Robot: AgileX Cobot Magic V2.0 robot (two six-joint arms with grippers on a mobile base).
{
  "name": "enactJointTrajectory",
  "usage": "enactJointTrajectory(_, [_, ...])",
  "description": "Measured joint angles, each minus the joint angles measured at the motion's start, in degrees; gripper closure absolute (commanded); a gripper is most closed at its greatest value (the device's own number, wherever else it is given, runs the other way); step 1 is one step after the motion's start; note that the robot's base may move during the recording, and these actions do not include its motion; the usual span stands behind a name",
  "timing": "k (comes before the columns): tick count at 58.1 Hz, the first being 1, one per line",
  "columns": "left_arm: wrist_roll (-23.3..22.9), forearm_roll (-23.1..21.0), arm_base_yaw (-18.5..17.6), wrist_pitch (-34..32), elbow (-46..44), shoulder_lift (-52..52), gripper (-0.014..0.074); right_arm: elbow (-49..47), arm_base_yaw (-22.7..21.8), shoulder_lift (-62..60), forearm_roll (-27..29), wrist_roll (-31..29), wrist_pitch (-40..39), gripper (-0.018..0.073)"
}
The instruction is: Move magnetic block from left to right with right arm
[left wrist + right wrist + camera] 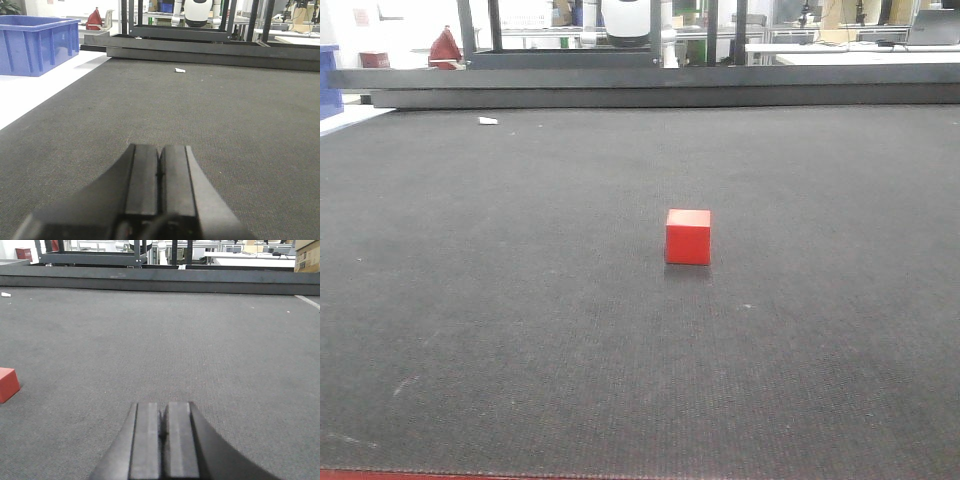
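Note:
The magnetic block (688, 237), a small plain red cube, rests alone on the dark mat near the middle of the front view. In the right wrist view only its corner shows at the left edge, magnetic block (7, 384), well to the left of my right gripper (163, 407). That gripper is shut with nothing between its black fingers. My left gripper (160, 150) is also shut and empty, low over bare mat, and the block does not show in its view. Neither gripper appears in the front view.
A dark grey mat (520, 330) covers the table. A small white scrap (488, 121) lies far back left. A blue bin (35, 42) stands beyond the mat's left edge. A dark metal rail (650, 85) runs along the far edge. A cardboard box (307, 255) sits far right.

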Motion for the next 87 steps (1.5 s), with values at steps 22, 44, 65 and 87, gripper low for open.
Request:
enactJointTrajectory(22, [0.00, 0.00, 0.00, 0.00, 0.00, 0.00, 0.0722, 0.00, 0.00, 0.00, 0.00, 0.00, 0.00, 0.0498])
enactJointTrajectory(44, [0.00, 0.00, 0.00, 0.00, 0.00, 0.00, 0.0722, 0.00, 0.00, 0.00, 0.00, 0.00, 0.00, 0.0498])
enactJointTrajectory(65, [0.00, 0.00, 0.00, 0.00, 0.00, 0.00, 0.0722, -0.55, 0.00, 0.00, 0.45, 0.00, -2.39, 0.0498])
enactJointTrajectory(87, [0.00, 0.00, 0.00, 0.00, 0.00, 0.00, 0.0722, -24.35, 0.00, 11.52, 2.55, 0.00, 12.54, 0.0069])
